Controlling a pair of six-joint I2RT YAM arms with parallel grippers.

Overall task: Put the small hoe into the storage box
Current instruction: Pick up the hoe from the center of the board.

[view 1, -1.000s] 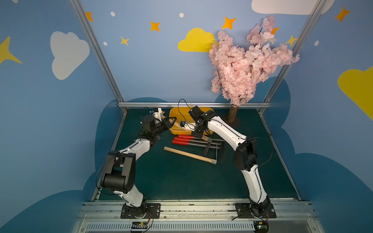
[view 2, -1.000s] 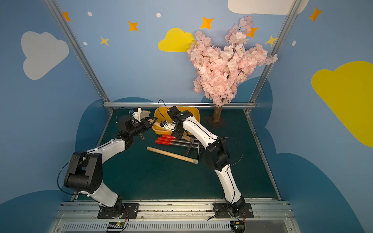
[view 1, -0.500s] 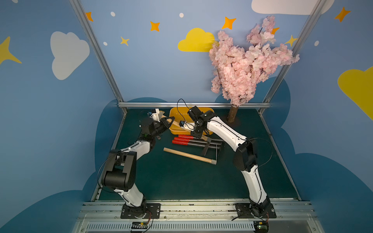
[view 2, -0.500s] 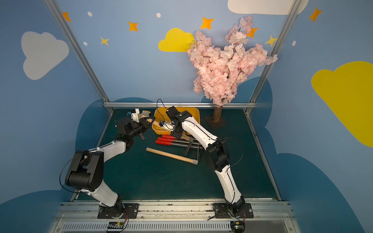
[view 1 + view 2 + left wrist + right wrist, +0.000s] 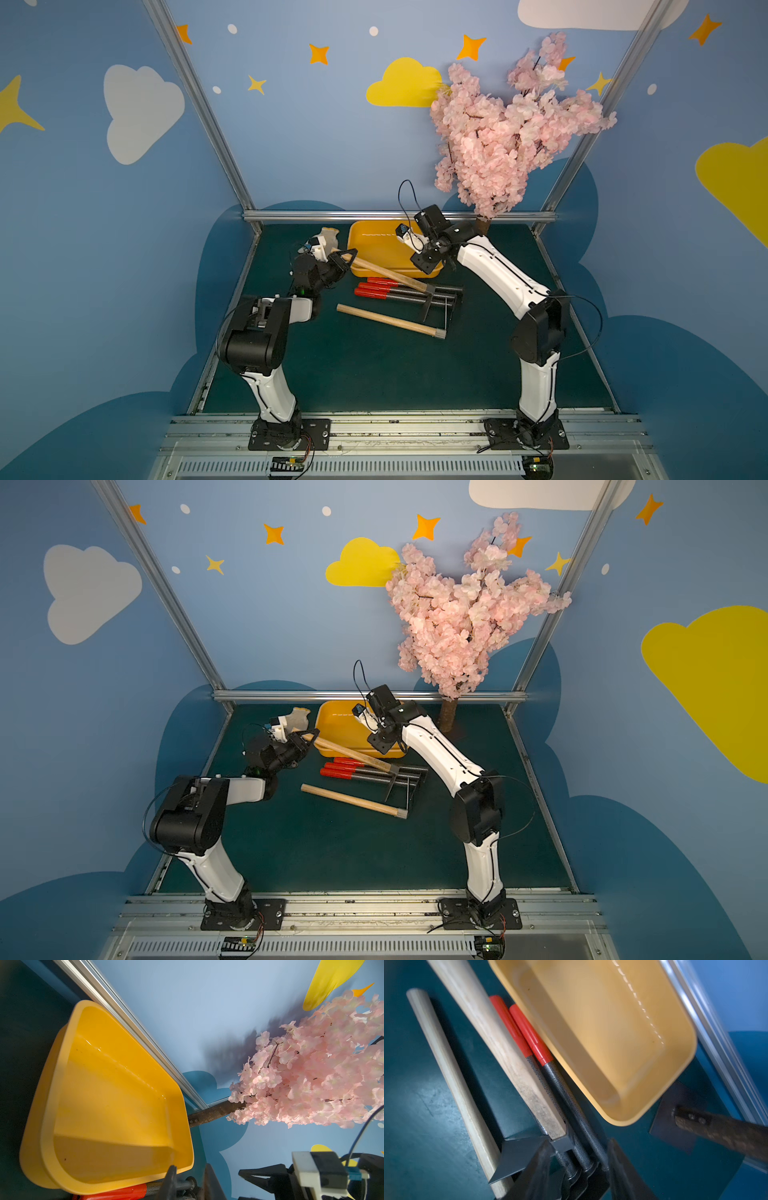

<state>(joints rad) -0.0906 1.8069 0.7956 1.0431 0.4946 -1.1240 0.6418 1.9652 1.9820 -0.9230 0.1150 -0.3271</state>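
The small hoe (image 5: 386,272) (image 5: 353,752) has a flat wooden handle (image 5: 500,1047) and a dark metal blade (image 5: 517,1155). Its head rests on the dark tool shafts in front of the storage box (image 5: 382,249) (image 5: 340,729) (image 5: 116,1095) (image 5: 612,1032), a shallow, empty yellow-orange tub. The handle slants up across the box's front left corner. My left gripper (image 5: 347,257) (image 5: 309,737) (image 5: 191,1180) is shut on the handle's free end. My right gripper (image 5: 426,261) (image 5: 382,744) (image 5: 580,1167) hangs open above the hoe's head and holds nothing.
Red-handled tools (image 5: 378,289) (image 5: 529,1036) lie side by side along the box's front. A second tool with a round wooden handle (image 5: 390,322) (image 5: 446,1059) lies nearer to me. A pink blossom tree (image 5: 511,137) stands at the back right, its trunk (image 5: 716,1130) beside the box.
My left gripper has shut on the end of the hoe's handle. My right gripper has opened and drawn back to the right, off the handle.
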